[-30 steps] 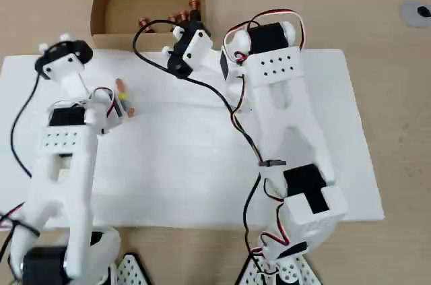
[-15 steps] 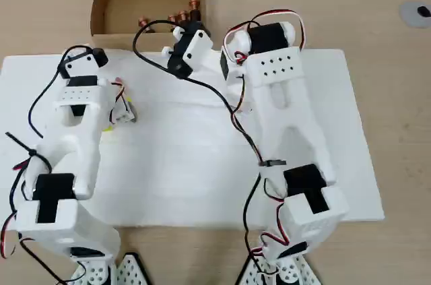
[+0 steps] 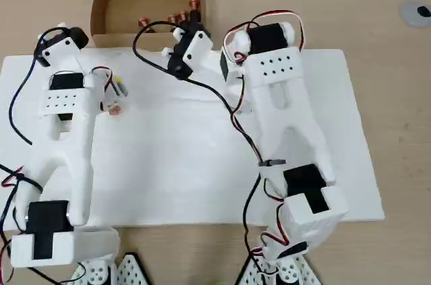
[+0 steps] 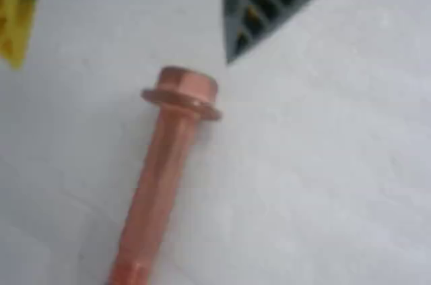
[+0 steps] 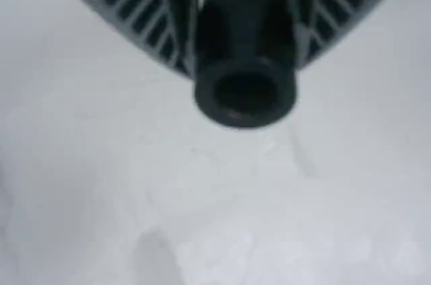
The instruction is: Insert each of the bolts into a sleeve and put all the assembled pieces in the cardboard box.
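High view, change: the left arm has swung back, and the left hand (image 3: 116, 93) now sits by the bolt (image 3: 113, 107) on the white mat (image 3: 202, 164).
High view, meaning: the bolt is probably not picked up yet.
Left wrist view: fingers apart, and the bolt lies flat, touching neither.
Right wrist view: the right hand (image 5: 244, 25) is clamped on the black sleeve (image 5: 246, 89), low over the mat.

We see the left arm's elbow dropped back toward the table's near edge, left gripper (image 3: 114, 96) shifted a little leftward, bolt (image 4: 168, 170) on the white mat (image 3: 202, 164).
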Motion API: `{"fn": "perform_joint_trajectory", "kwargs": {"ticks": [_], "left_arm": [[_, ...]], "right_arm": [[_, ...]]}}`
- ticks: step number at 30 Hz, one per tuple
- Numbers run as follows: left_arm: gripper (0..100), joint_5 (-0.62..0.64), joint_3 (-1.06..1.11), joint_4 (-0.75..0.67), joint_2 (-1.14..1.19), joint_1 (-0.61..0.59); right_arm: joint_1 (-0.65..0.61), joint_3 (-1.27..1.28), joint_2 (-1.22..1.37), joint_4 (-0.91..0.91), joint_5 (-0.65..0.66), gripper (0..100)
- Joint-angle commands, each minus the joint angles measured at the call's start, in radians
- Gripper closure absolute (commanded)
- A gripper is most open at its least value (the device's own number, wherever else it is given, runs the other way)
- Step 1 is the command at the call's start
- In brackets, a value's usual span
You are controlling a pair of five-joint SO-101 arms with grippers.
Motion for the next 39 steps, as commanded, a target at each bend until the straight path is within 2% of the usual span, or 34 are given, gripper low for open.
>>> {"fn": "perform_joint_trajectory", "kwargs": {"ticks": [1, 8, 17, 26, 28, 32, 39], "left_arm": [[79, 0.015, -0.051, -0.003, -0.045, -0.014], [79, 0.017, -0.069, -0.104, 0.079, -0.037], [79, 0.009, -0.218, -0.101, 0.323, -0.048], [79, 0.008, -0.338, 0.057, 0.433, -0.014], [82, 0.008, -0.347, 0.069, 0.446, -0.018], [99, 0.008, -0.345, 0.071, 0.447, -0.020], [99, 0.002, -0.414, 0.160, 0.444, -0.020]], "right_arm": [[-0.015, 0.012, -0.073, 0.015, -0.011, 98.8], [-0.015, 0.018, -0.073, 0.015, -0.011, 98.8], [-0.015, 0.018, -0.073, 0.014, -0.011, 98.8], [-0.015, 0.018, -0.073, 0.014, -0.011, 98.8], [-0.015, 0.018, -0.074, 0.014, -0.011, 98.8], [-0.013, 0.018, -0.074, 0.014, -0.011, 98.8], [-0.010, 0.018, -0.077, 0.015, -0.011, 98.8]]}}
